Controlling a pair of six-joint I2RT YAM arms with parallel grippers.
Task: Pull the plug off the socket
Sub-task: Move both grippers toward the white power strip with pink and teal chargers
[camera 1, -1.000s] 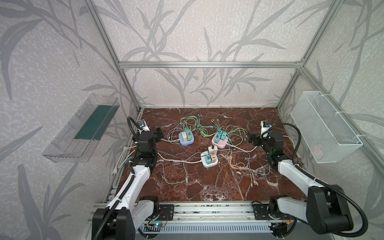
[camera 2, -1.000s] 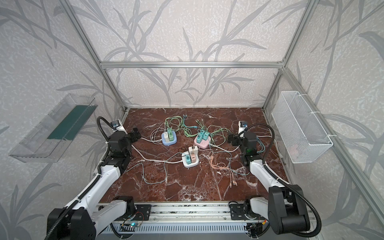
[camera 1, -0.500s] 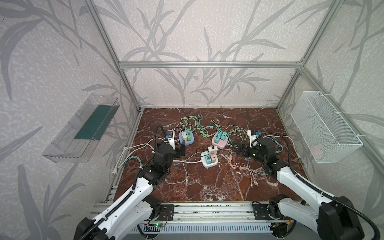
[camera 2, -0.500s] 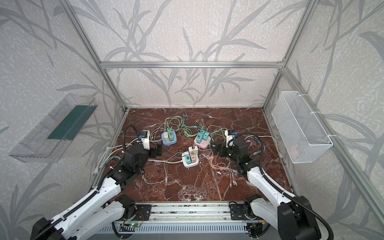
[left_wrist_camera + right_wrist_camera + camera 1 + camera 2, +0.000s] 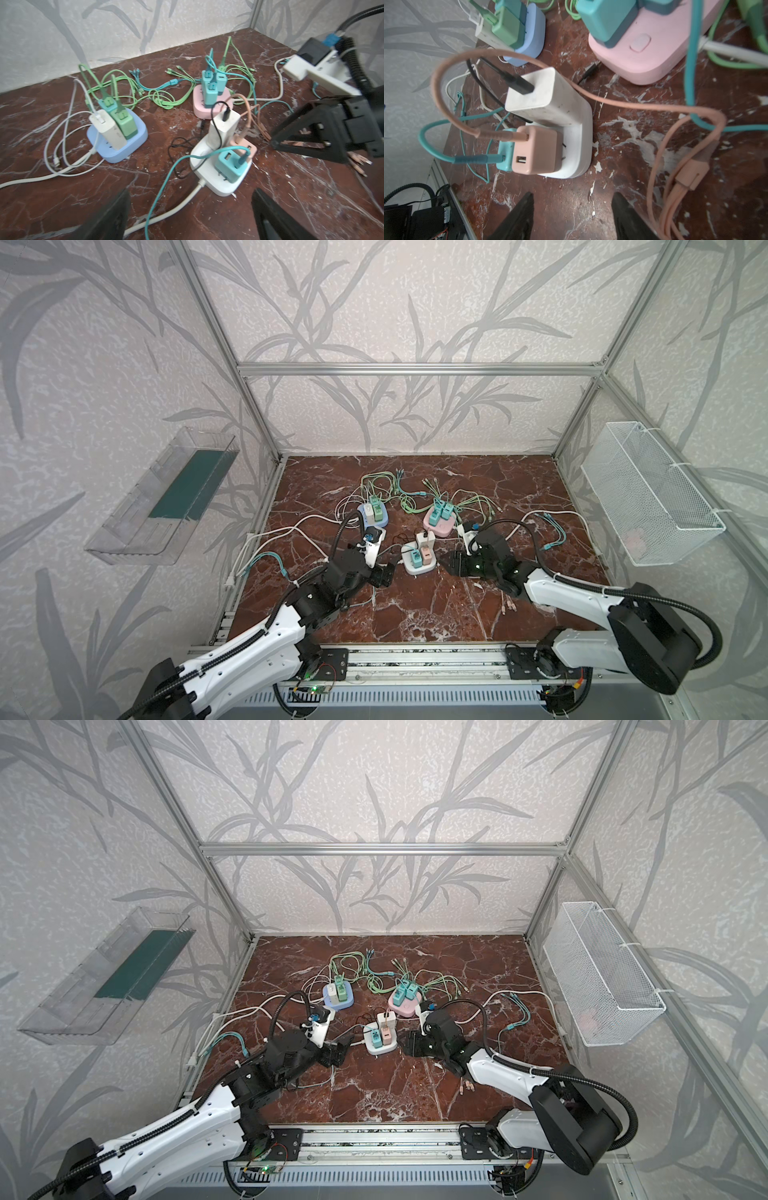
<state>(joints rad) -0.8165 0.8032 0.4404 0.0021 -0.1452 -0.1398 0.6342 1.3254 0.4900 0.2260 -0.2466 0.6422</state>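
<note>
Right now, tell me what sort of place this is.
Probably a robot test cell: an aluminium frame holds wallpapered panels around a marble-look tabletop, the left arm and right arm mount on a front rail, and a white socket block full of chargers sits staged.

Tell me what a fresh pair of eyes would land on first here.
Three socket blocks crowded with plugs sit mid-table: white block at the front, blue block back left, pink block back right, green cables tangled behind them. The left gripper and right gripper flank the white block, both open, holding nothing.
</note>
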